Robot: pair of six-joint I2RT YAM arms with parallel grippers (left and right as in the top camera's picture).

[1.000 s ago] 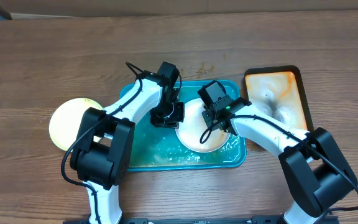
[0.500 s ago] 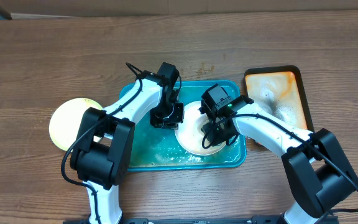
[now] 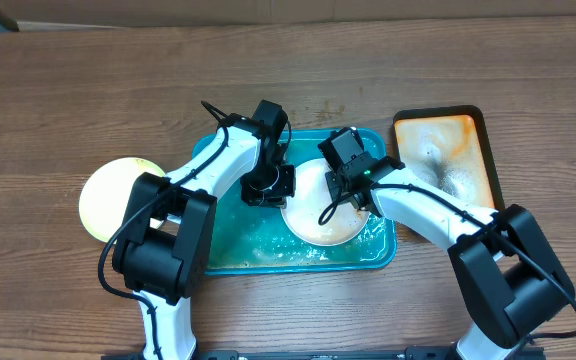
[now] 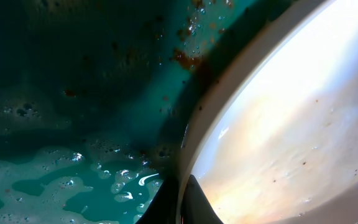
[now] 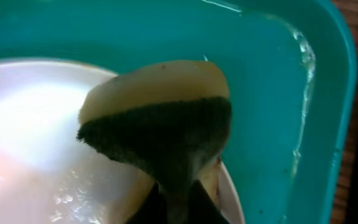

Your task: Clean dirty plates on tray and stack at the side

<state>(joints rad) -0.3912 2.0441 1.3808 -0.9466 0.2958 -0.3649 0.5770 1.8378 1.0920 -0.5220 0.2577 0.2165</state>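
The teal tray (image 3: 230, 250) sits mid-table, wet and foamy. A white plate (image 3: 318, 225) lies in its right half. My left gripper (image 3: 268, 187) is shut on the plate's left rim; in the left wrist view the rim (image 4: 194, 143) runs between the fingers (image 4: 197, 202). My right gripper (image 3: 356, 192) is shut on a yellow sponge with a dark scrub face (image 5: 160, 118), held over the plate's far right part (image 5: 30, 137). A pale yellow-green plate (image 3: 108, 198) rests on the table left of the tray.
A smaller orange dark-rimmed tray (image 3: 465, 135) with foam in it stands right of the teal tray. Brown specks and foam lie on the teal tray floor (image 4: 73, 74). Its right wall (image 5: 328, 106) is close to the sponge.
My right gripper with the sponge moved toward the plate's near side half a second ago and has moved back to the far right part. The left gripper has not moved.
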